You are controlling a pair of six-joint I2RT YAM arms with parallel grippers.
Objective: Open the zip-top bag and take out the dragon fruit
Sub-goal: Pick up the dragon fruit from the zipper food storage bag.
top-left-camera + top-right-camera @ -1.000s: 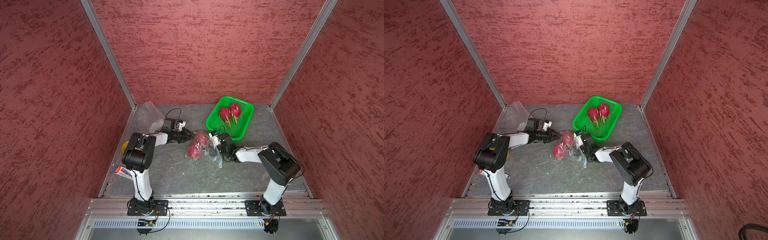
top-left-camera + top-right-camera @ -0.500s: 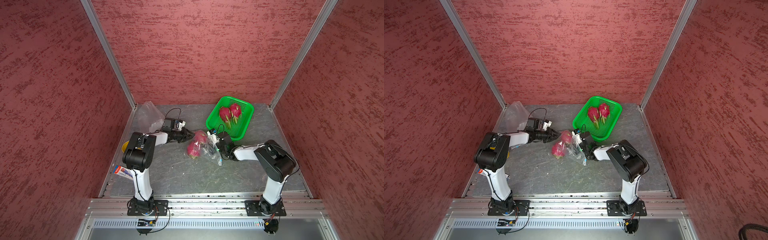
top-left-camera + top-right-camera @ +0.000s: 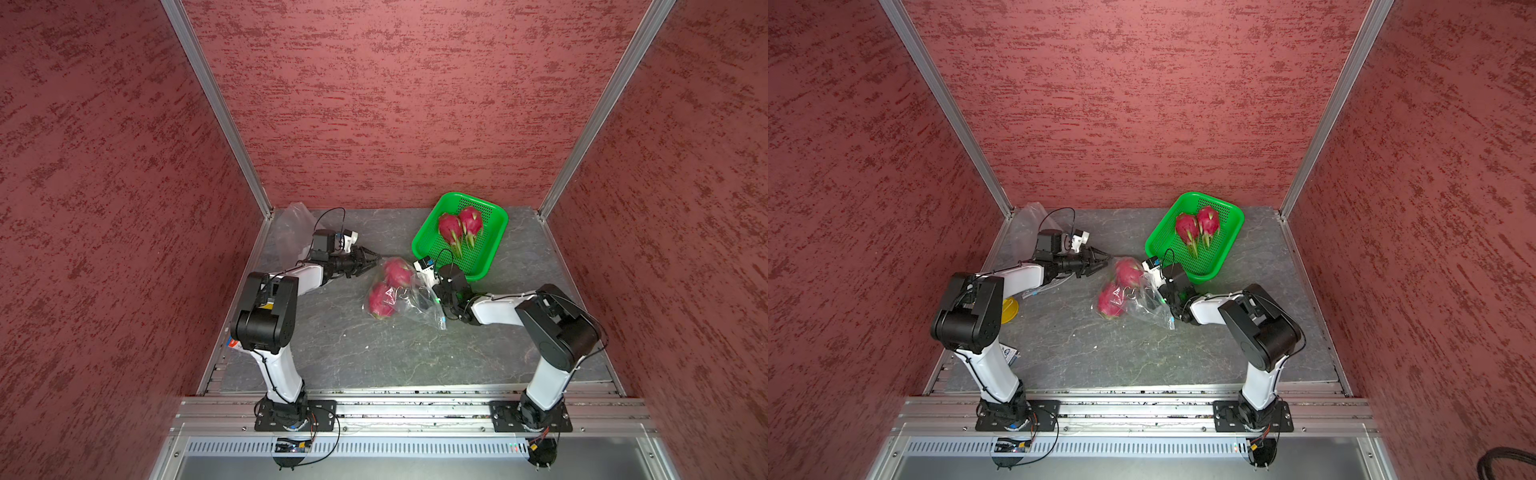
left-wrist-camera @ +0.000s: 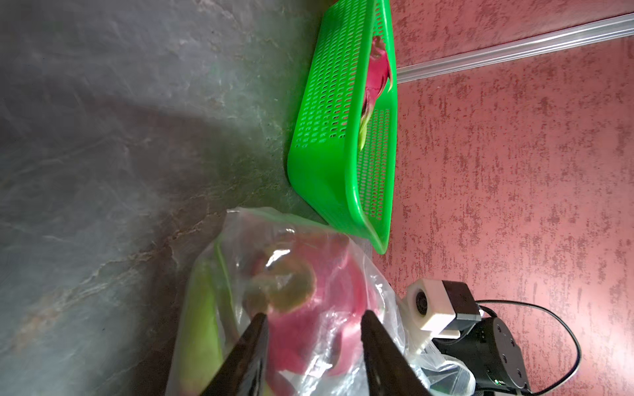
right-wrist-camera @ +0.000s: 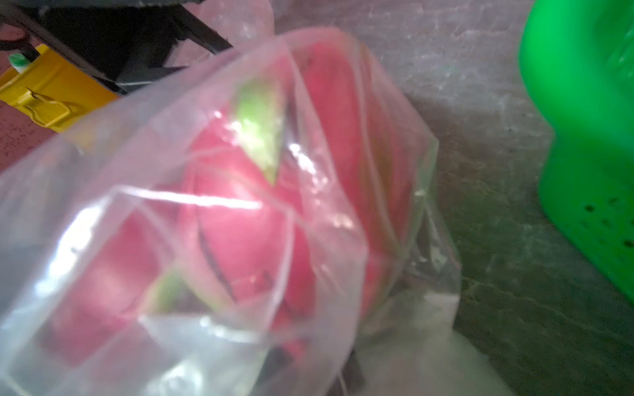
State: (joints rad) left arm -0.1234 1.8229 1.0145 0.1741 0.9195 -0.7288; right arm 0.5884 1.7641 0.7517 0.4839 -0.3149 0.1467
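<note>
- Left claw (image 4: 314, 317): released, jaws parted, grasping nothing. It sits low over the table and points at the bag (image 3: 419, 305).
- Right claw (image 3: 434, 300): clenched, apparently on the bag's film at the end away from the left claw. Its fingers are hidden in its own wrist view.
- Bag: clear and crumpled, lying between the two claws. You cannot tell from here where its mouth is or whether the zip is parted.
- Fruit, bagged: two. One (image 3: 397, 271) lies straight ahead of the left claw, just past its tips and behind film. The other (image 3: 381, 300) lies beside it, farther off.
- Fruit, out: two (image 3: 450, 226) in the basket (image 3: 484, 255), close beside the right claw.
- Step in hand, by my judgement: freeing the nearer fruit. Anchor the film with the right claw, and find the mouth before you advance the left. Close on the fruit's belly, not its scales.
- Risk: if you pinch film along with the fruit, the bag drags with it.
</note>
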